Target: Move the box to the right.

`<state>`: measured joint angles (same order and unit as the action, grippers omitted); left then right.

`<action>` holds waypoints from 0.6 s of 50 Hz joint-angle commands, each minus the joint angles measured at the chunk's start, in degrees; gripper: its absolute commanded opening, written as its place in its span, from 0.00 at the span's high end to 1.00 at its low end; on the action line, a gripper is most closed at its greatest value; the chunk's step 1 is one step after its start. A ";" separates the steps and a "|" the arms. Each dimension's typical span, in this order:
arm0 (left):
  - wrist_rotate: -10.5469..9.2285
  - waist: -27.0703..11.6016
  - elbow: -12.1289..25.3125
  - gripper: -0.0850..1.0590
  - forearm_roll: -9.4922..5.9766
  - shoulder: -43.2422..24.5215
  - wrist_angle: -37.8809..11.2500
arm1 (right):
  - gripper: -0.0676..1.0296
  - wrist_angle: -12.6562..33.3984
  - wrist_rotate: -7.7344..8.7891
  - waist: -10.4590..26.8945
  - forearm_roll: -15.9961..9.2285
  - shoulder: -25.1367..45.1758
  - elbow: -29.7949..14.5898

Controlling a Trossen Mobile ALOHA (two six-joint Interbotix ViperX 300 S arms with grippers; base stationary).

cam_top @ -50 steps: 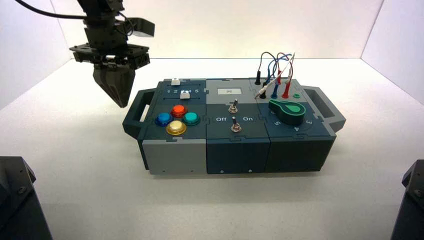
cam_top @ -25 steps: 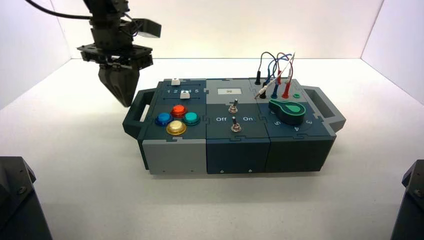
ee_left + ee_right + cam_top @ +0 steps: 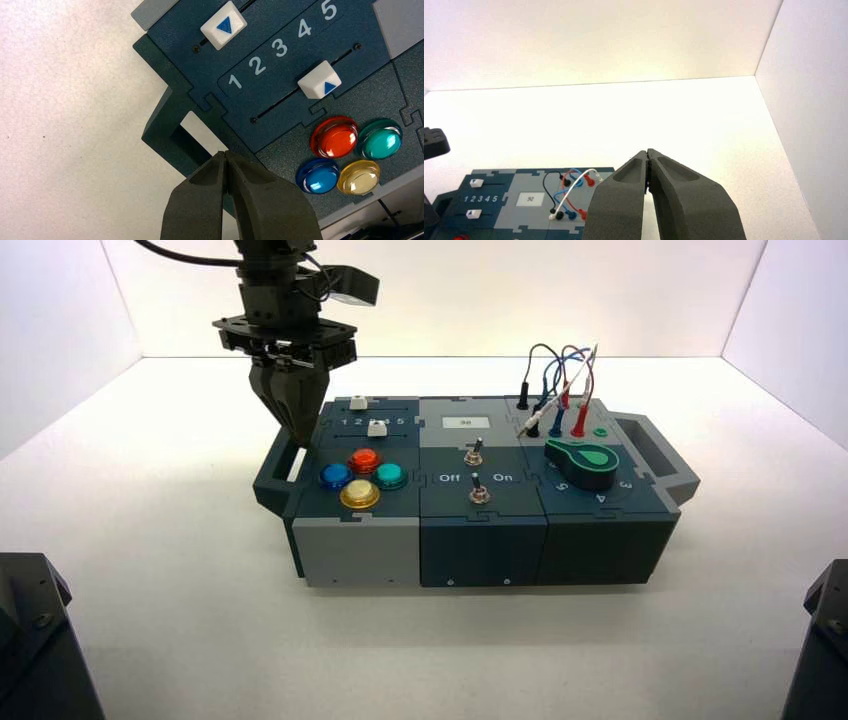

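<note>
The box (image 3: pixel 480 550) stands in mid-table with its four coloured buttons (image 3: pixel 360 476) at its left end, and its green dial (image 3: pixel 580 462) and plug wires (image 3: pixel 560 370) at its right end. My left gripper (image 3: pixel 298 438) is shut, and its tip sits down in the opening of the box's left handle (image 3: pixel 275 475), against the box's side. The left wrist view shows the shut tips (image 3: pixel 226 154) over that handle (image 3: pixel 170 125), beside the buttons (image 3: pixel 334 136) and two white sliders (image 3: pixel 319 80). My right gripper (image 3: pixel 647 152) is shut and held high, away from the box (image 3: pixel 499 205).
Plain black blocks stand at the near left corner (image 3: pixel 30 640) and near right corner (image 3: pixel 820 640). White walls close the table at the back and sides. Bare white table lies to the right of the box's right handle (image 3: pixel 660 460).
My left gripper has moved right from beside the box into its left handle. The box has shifted slightly to the right.
</note>
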<state>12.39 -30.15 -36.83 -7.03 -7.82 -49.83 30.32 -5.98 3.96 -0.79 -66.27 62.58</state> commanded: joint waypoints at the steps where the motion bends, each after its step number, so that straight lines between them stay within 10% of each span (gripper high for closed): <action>1: 0.35 -1.85 1.23 0.95 -0.62 0.62 0.18 | 0.96 -0.35 -0.35 -0.18 -0.35 0.26 -1.14; 30: 2.29 -6.86 4.31 0.95 -1.93 -1.76 -0.26 | 0.96 -0.26 -0.79 -0.18 -0.35 0.00 -1.14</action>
<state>14.24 -34.19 -34.10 -7.47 -9.76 -50.27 30.32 -6.42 3.87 -0.97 -66.53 62.58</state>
